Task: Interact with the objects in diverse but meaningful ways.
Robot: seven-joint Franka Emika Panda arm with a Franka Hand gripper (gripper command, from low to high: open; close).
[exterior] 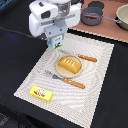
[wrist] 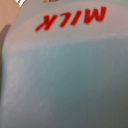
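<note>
Presently the fingers [exterior: 56, 44] are gripping the milk carton [exterior: 57, 43] upright above the placemat [exterior: 30, 75]; carton looking light, stiff, smooth-sided; holding across flat side walls seems safest; squeezing risks slippage.

Red "MILK" stands on the light-blue carton [wrist: 65, 75].

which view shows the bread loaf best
The exterior view: the orange bread loaf sits whole on its plate, between fork and knife. The wrist view shows none of it, only the milk carton.
</note>
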